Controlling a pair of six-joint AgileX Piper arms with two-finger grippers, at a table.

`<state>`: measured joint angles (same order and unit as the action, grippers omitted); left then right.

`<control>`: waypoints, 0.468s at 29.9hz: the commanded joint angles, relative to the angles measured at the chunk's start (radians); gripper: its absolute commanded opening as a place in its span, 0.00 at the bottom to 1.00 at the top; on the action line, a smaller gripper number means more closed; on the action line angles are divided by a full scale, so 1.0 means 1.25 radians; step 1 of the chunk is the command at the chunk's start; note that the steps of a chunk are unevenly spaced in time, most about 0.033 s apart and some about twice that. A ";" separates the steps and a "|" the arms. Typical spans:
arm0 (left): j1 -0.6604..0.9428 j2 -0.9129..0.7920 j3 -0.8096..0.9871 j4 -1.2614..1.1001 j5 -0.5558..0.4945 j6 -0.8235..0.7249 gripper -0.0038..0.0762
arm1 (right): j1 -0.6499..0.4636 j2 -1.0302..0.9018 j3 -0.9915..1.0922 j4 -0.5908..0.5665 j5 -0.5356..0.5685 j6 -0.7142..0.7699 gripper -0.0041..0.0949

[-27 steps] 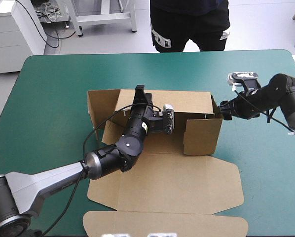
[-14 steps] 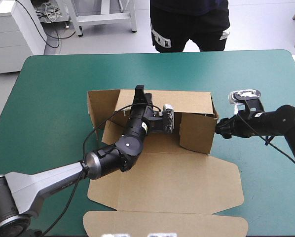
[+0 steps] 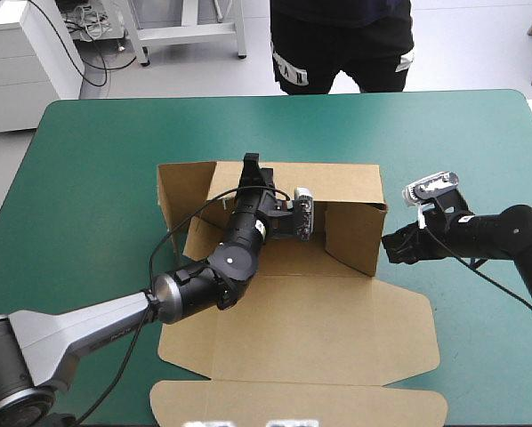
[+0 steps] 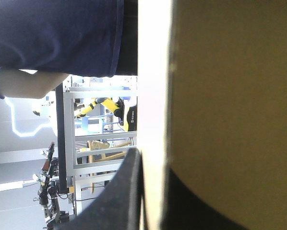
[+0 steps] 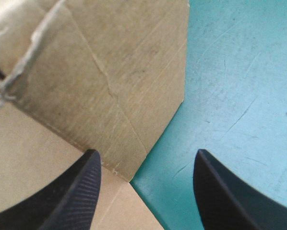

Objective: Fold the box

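Observation:
The brown box [image 3: 337, 329] lies open on the teal-green cover, with its back wall [image 3: 328, 182] upright and its lid flat toward the near edge. My left gripper [image 3: 251, 165] reaches from inside the box to the top of the back wall. In the left wrist view the board's pale edge [image 4: 155, 96] runs between its black fingers [image 4: 126, 191], so it is shut on it. The right side wall [image 3: 355, 236] stands, angled inward. My right gripper [image 3: 392, 245] is open just outside that wall, well above the table. The right wrist view shows the gripper [image 5: 146, 160] facing the wall's lower corner [image 5: 110, 72].
A side flap [image 3: 181, 191] stands splayed outward at the box's left end. The flat lid's front flap [image 3: 293, 400] reaches the table's near edge. Teal-green cover [image 3: 88, 178] shows to the left, far side and right of the box.
My right gripper has moved toward the near edge and left toward the box. The right side wall has swung further inward. The left arm has held still on the back wall.

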<state>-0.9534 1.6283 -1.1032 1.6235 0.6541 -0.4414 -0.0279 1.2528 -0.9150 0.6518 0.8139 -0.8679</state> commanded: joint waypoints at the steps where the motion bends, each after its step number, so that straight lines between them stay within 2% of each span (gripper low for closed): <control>1: -0.005 -0.031 -0.015 -0.017 0.014 -0.014 0.04 | -0.006 -0.020 -0.018 0.056 -0.008 -0.029 0.56; 6: -0.005 -0.031 -0.015 -0.017 0.014 -0.011 0.04 | -0.006 -0.016 -0.018 0.043 0.052 -0.047 0.56; 14: -0.005 -0.031 -0.015 -0.017 0.014 -0.012 0.04 | -0.002 -0.013 -0.018 0.063 0.009 -0.057 0.56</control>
<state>-0.9534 1.6283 -1.1032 1.6235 0.6506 -0.4404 -0.0320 1.2538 -0.9150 0.6777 0.8731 -0.9257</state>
